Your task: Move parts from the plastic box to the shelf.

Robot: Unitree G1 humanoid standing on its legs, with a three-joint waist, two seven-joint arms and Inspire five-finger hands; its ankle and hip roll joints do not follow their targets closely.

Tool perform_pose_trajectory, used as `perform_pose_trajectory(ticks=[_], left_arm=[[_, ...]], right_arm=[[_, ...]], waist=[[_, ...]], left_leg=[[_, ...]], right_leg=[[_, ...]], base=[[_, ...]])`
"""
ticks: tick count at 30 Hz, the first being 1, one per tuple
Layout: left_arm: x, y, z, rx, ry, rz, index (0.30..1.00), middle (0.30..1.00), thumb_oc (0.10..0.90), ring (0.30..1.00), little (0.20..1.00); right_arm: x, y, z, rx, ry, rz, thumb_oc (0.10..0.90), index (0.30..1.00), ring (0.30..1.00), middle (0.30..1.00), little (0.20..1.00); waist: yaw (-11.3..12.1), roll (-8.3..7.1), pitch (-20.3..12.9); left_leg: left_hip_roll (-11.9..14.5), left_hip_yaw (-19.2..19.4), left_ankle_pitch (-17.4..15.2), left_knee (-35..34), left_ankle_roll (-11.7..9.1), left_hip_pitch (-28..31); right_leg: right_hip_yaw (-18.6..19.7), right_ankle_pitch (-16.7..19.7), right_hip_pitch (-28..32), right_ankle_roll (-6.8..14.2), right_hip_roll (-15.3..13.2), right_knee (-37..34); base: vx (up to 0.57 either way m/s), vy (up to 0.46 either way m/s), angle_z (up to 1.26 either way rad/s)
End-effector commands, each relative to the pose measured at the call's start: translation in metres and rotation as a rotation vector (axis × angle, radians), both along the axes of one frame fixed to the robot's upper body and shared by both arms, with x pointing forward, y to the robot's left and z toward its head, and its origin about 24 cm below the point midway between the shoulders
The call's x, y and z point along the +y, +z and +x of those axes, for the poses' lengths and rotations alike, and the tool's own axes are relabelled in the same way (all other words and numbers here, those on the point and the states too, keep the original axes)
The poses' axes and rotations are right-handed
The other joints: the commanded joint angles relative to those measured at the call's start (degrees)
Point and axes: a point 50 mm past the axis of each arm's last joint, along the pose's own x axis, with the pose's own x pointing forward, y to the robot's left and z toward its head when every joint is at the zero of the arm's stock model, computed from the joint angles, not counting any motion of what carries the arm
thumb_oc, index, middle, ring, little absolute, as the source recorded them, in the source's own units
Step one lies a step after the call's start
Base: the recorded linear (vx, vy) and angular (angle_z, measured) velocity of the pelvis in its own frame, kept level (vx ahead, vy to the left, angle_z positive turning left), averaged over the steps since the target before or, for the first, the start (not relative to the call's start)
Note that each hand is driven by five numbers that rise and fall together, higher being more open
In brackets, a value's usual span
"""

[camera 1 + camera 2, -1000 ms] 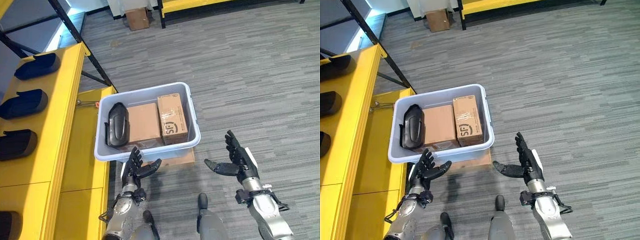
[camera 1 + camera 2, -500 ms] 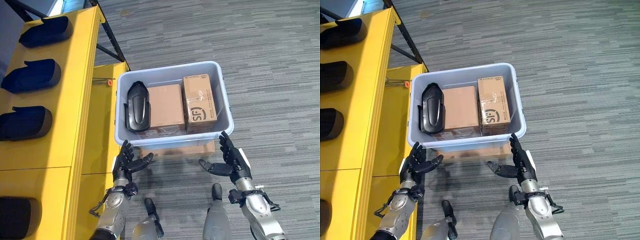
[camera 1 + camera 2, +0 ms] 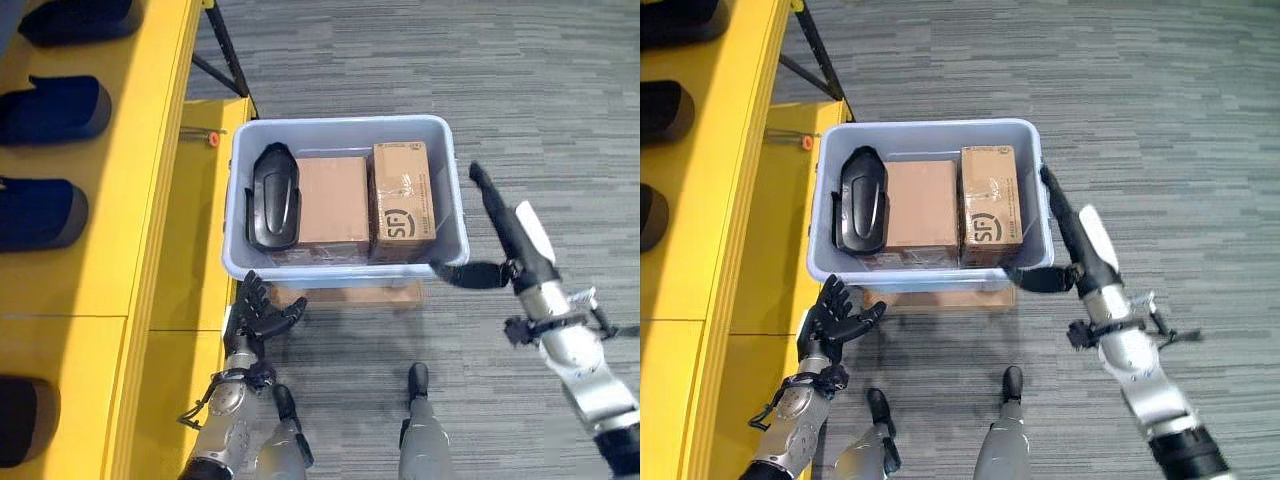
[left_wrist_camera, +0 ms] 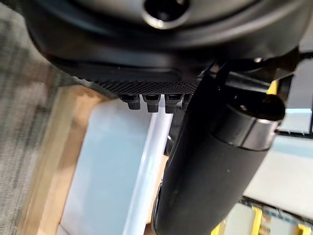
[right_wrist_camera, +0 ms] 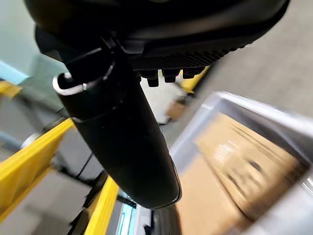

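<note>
Both hands up at the pale grey plastic box [image 3: 340,275], nothing lifted out yet.

Since a second ago the right hand [image 3: 510,235] has risen from low beside the box to its right rim, fingers straight and together, thumb reaching toward the near right corner. The left hand [image 3: 258,310] stays just below the box's near left corner, fingers spread and empty. This looks like the reach-in is starting. The glossy black moulded part [image 3: 273,196] lies at the left end inside the box, a plain brown cardboard carton [image 3: 333,200] in the middle, a taped, printed brown carton [image 3: 402,190] at the right. The yellow shelf [image 3: 120,250], left of the box, carries similar dark parts [image 3: 40,213], cut off at the frame edge. What lies under the cartons is hidden. The right wrist view shows the cartons beyond the box rim.
</note>
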Motion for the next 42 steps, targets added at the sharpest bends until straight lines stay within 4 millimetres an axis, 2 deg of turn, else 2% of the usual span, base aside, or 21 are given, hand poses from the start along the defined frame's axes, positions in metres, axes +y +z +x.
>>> perform_pose_trajectory(ticks=[1,3,4,6,7,10,12,13,20,22,23,25,31,35,38,42], left_arm=[[0.014,0.041,0.013,-0.195,-0.026,0.065,1.0,1.0,0.9,1.0,1.0],[0.015,0.042,0.013,-0.196,-0.023,0.065,1.0,1.0,0.9,1.0,1.0],[0.016,0.043,0.01,-0.201,-0.023,0.061,1.0,1.0,0.9,1.0,1.0],[0.017,0.042,0.01,-0.197,-0.023,0.064,1.0,1.0,0.9,1.0,1.0],[0.017,0.043,0.009,-0.201,-0.02,0.062,1.0,1.0,0.9,1.0,1.0],[0.019,0.043,0.007,-0.201,-0.016,0.066,1.0,1.0,0.9,1.0,1.0],[0.023,0.044,0.005,-0.202,-0.01,0.075,1.0,1.0,0.9,1.0,1.0],[0.023,0.044,0.005,-0.202,-0.008,0.073,1.0,1.0,0.9,1.0,1.0],[0.032,0.049,0.001,-0.225,-0.004,0.098,1.0,1.0,0.9,1.0,1.0],[0.035,0.048,-0.002,-0.221,-0.001,0.103,1.0,1.0,0.9,1.0,1.0],[0.035,0.048,-0.002,-0.222,0.001,0.1,1.0,1.0,0.9,1.0,1.0],[0.039,0.047,-0.006,-0.213,0.001,0.106,1.0,1.0,0.9,1.0,1.0],[0.041,0.049,-0.01,-0.22,-0.016,0.112,1.0,1.0,0.9,1.0,1.0],[0.044,0.05,-0.013,-0.223,-0.018,0.121,1.0,1.0,0.9,1.0,1.0],[0.049,0.054,-0.016,-0.232,-0.008,0.124,1.0,1.0,0.9,1.0,1.0],[0.049,0.053,-0.017,-0.233,0.006,0.114,1.0,1.0,0.9,1.0,1.0]], right_arm=[[0.032,0.076,-0.006,-0.339,0.169,-0.106,0.9,1.0,1.0,1.0,1.0],[0.035,0.082,-0.004,-0.35,0.174,-0.141,0.9,1.0,1.0,1.0,1.0],[0.038,0.091,-0.002,-0.37,0.18,-0.206,0.9,1.0,1.0,1.0,1.0],[0.04,0.095,-0.001,-0.372,0.186,-0.233,0.9,1.0,1.0,1.0,1.0],[0.043,0.103,0.0,-0.388,0.185,-0.295,0.9,1.0,1.0,1.0,1.0],[0.046,0.111,0.003,-0.39,0.186,-0.362,0.9,1.0,1.0,1.0,1.0],[0.048,0.119,0.008,-0.391,0.176,-0.453,0.9,1.0,1.0,1.0,1.0],[0.049,0.12,0.009,-0.392,0.178,-0.455,0.9,1.0,1.0,1.0,1.0],[0.036,0.144,0.03,-0.37,0.043,-0.677,0.9,1.0,1.0,1.0,1.0],[0.03,0.153,0.035,-0.352,-0.016,-0.823,0.9,1.0,1.0,1.0,1.0],[0.03,0.154,0.035,-0.353,-0.015,-0.825,0.9,1.0,1.0,1.0,1.0],[0.023,0.165,0.037,-0.35,-0.078,-0.948,0.9,1.0,1.0,1.0,1.0],[0.014,0.188,0.041,-0.355,-0.192,-1.111,0.9,1.0,1.0,1.0,1.0],[0.017,0.198,0.04,-0.372,-0.217,-1.19,0.9,1.0,1.0,1.0,1.0],[0.02,0.213,0.039,-0.414,-0.263,-1.248,0.9,1.0,1.0,1.0,1.0],[0.016,0.222,0.038,-0.419,-0.303,-1.266,0.9,1.0,1.0,1.0,1.0]], waist=[[2.4,-2.05,-1.1],[2.5,-2.19,-0.8],[3.5,-2.53,-0.2],[3.7,-2.6,0.0],[4.5,-2.78,0.4],[5.1,-2.86,0.8],[6.4,-2.95,1.0],[6.2,-2.84,1.0],[8.5,-2.85,0.8],[9.2,-2.62,1.2],[9.1,-2.51,1.1],[9.9,-2.27,1.1],[11.0,-0.92,2.0],[11.7,-0.24,2.9],[12.3,0.42,4.2],[12.1,1.0,5.1]], left_leg=[[1.4,0.8,2.3,0.3,-1.0,0.0],[1.4,0.5,2.5,0.0,-1.0,-0.1],[1.4,0.0,3.0,-0.7,-1.3,-0.3],[1.4,-0.2,3.2,-1.1,-1.4,-0.4],[1.3,-0.7,3.5,-1.8,-1.4,-0.6],[1.1,-1.3,4.1,-2.5,-1.6,-0.9],[1.0,-2.3,4.6,-3.2,-1.9,-1.6],[1.0,-2.3,4.6,-3.2,-1.9,-1.7],[-0.3,-4.1,5.0,-3.8,-2.2,-3.7],[-1.2,-4.6,4.6,-3.8,-2.2,-4.4],[-1.2,-4.6,4.8,-3.8,-2.2,-4.6],[-1.8,-5.1,4.8,-3.8,-2.2,-5.6],[-2.9,-5.8,4.5,-3.8,-2.1,-7.7],[-3.5,-5.8,4.4,-3.6,-1.7,-9.6],[-4.2,-6.0,3.8,-3.0,-0.8,-11.3],[-4.6,-5.8,3.7,-2.8,-0.3,-12.5]], right_leg=[[-0.7,-4.5,2.2,1.1,-1.6,7.3],[-1.0,-4.6,2.3,1.1,-1.6,7.3],[-1.7,-4.8,2.5,1.0,-1.6,7.2],[-2.2,-4.8,2.6,1.0,-1.6,7.3],[-2.9,-4.9,2.6,1.0,-1.7,7.2],[-3.8,-4.8,2.9,1.0,-1.7,7.2],[-5.0,-4.4,3.2,1.1,-1.8,6.4],[-5.1,-4.4,3.2,1.1,-1.8,6.3],[-7.1,-2.8,4.1,1.7,-2.6,4.4],[-7.7,-2.7,4.3,2.0,-3.1,4.2],[-7.7,-2.5,4.1,2.0,-3.1,4.1],[-8.4,-1.9,4.0,2.2,-3.7,3.6],[-9.7,-2.0,3.3,2.7,-4.7,3.8],[-9.4,-2.1,1.2,2.8,-5.3,4.9],[-7.7,-3.3,-2.1,2.5,-6.0,7.8],[-6.5,-4.1,-4.9,2.2,-6.4,10.3]], base=[[0.0,-0.022,0.14],[0.01,-0.031,0.17],[0.01,-0.047,0.23],[0.01,-0.038,0.24],[0.01,-0.022,0.21],[0.02,-0.036,0.22],[0.03,-0.049,0.16],[0.03,-0.038,0.23],[0.04,-0.031,0.18],[0.05,-0.016,0.23],[0.04,-0.01,0.15],[0.04,-0.011,0.13],[0.03,-0.012,0.16],[0.01,-0.001,0.05],[0.0,0.0,0.0],[0.0,0.006,0.02]])
